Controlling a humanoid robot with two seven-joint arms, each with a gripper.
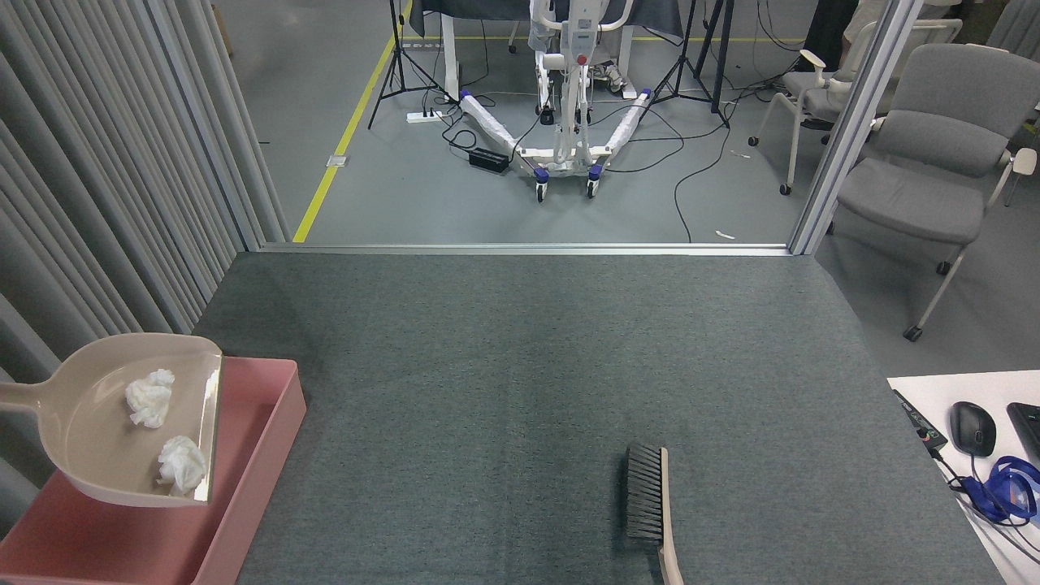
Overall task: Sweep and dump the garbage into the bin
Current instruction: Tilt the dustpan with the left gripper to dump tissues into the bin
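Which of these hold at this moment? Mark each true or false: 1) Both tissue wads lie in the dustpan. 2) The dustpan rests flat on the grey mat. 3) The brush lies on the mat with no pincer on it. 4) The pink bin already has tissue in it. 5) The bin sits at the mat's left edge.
1) True: both tissue wads lie in the dustpan.
2) False: the dustpan hangs over the pink bin, off the mat.
3) True: the brush lies alone on the mat; no pincer shows anywhere.
4) False: the visible bin floor holds no tissue; both wads are in the dustpan.
5) True.
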